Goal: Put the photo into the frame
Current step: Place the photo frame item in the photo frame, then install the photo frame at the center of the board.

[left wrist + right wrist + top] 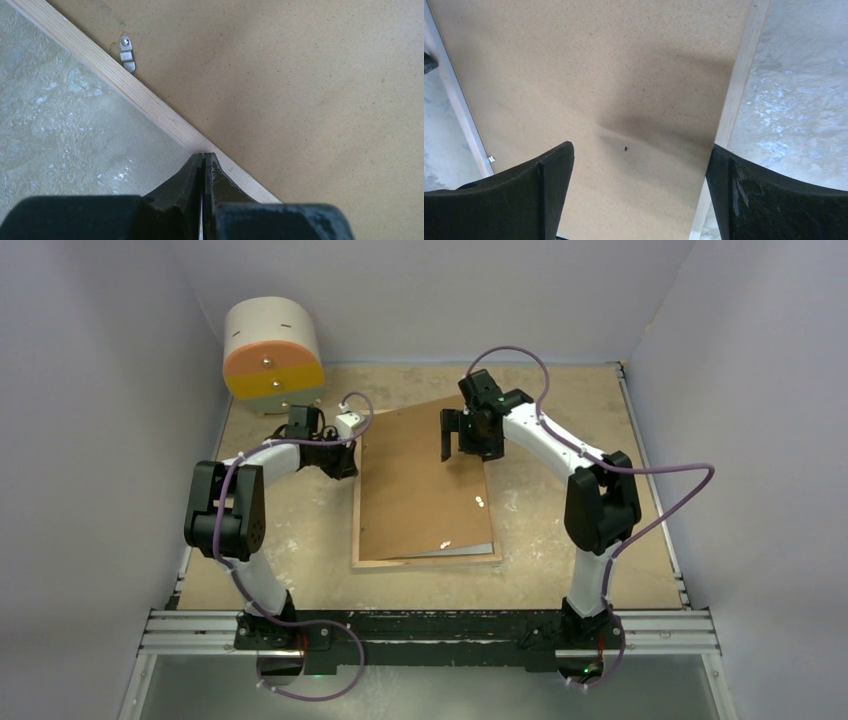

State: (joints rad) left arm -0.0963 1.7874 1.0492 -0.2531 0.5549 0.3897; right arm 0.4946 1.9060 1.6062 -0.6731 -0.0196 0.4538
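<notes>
Tabletop [560, 540]: backing board [420, 480] lies askew on frame [425, 562]; I see left gripper [204, 157] closed at frame's rim; right gripper [640, 150] spread wide, empty.

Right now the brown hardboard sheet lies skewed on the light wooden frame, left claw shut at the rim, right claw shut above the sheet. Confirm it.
The right claw is open, not shut: the right wrist view shows it spread wide above the brown hardboard sheet. The rest stands: sheet skewed on the light wooden frame, left claw shut at the rim.
</notes>
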